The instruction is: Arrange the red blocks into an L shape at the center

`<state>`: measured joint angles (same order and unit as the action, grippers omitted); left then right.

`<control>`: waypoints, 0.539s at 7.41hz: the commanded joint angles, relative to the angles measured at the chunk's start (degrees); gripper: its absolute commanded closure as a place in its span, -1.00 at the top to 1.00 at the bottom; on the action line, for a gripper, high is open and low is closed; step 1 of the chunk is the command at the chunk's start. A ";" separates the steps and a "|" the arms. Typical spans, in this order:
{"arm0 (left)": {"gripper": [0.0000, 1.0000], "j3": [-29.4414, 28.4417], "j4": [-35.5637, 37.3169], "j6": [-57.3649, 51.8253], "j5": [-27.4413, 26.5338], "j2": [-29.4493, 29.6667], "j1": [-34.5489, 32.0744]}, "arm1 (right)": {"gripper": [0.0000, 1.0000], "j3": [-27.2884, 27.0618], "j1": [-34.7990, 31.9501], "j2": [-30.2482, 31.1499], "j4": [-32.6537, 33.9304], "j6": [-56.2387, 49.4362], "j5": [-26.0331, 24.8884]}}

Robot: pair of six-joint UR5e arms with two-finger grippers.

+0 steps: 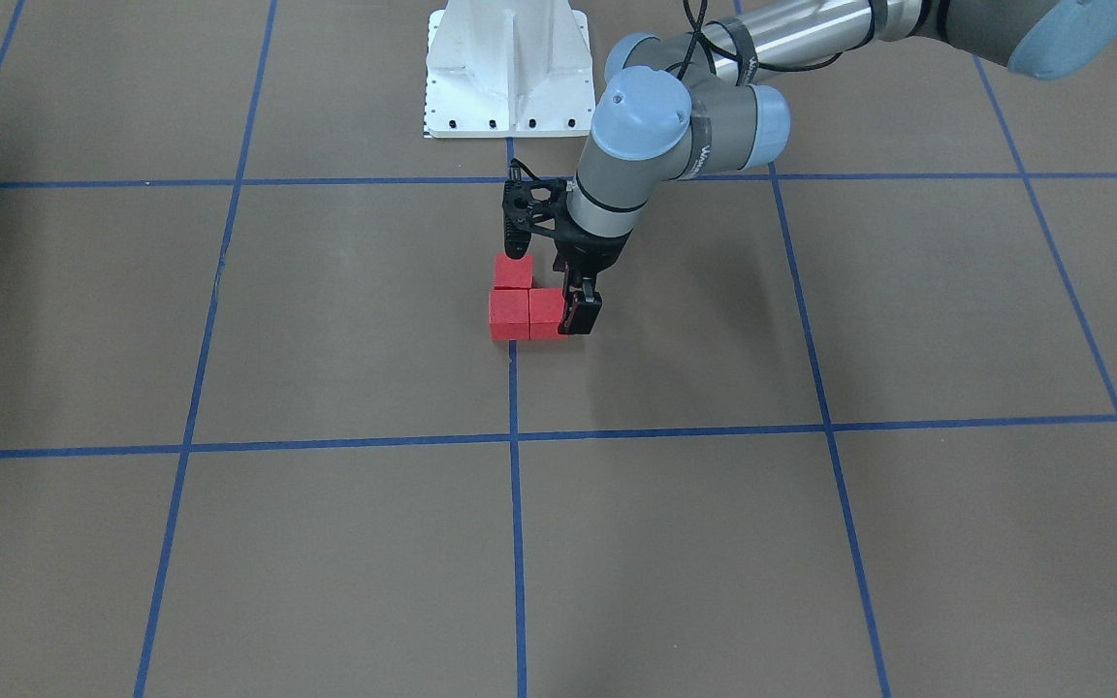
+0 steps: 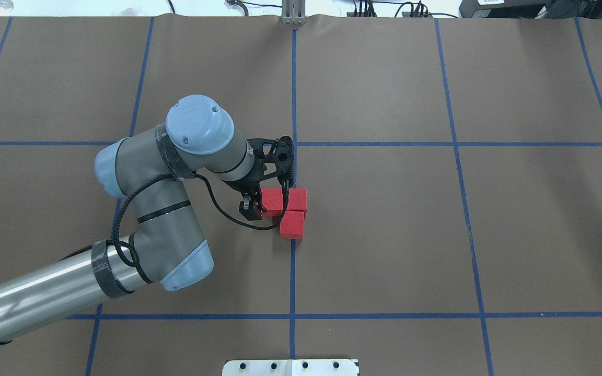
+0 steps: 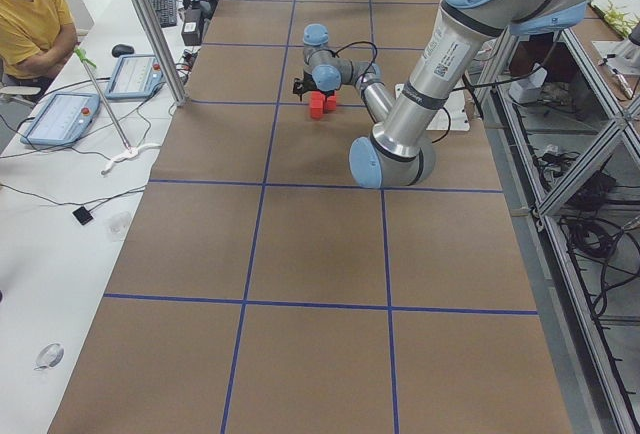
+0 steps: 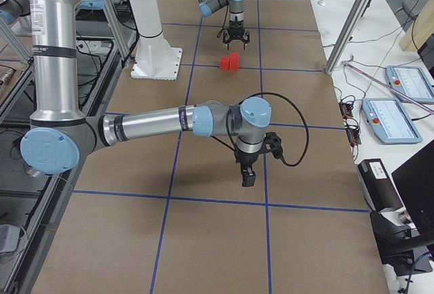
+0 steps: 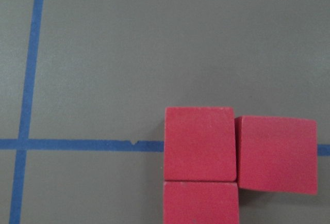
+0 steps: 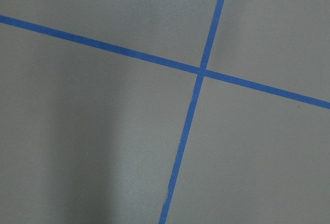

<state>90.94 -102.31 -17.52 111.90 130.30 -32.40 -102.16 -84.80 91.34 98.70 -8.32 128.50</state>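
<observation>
Three red blocks lie touching in an L on a grid line between two crossings: one on the left, one beside it, one nearer me. They also show in the front view and the left wrist view. My left gripper is open and hangs over the left block, with one finger at that block's outer side; it holds nothing. My right gripper shows only in the exterior right view, far from the blocks, and I cannot tell whether it is open or shut.
The white robot base plate stands at the table's robot side. Blue tape lines mark the brown table into a grid. A person and control tablets are at a side table.
</observation>
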 commanded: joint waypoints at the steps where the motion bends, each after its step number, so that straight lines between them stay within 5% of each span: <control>1: 1.00 0.91 2.54 5.70 0.77 -0.84 -5.53 | 1.00 0.64 -0.01 0.07 0.00 -0.03 0.00; 4: 1.00 1.26 7.91 13.30 8.76 -5.55 -18.70 | 1.00 0.74 -0.01 0.68 0.00 -0.03 0.00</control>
<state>91.95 -95.79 -6.18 118.26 127.51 -45.38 -101.47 -84.81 91.72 98.70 -8.35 128.50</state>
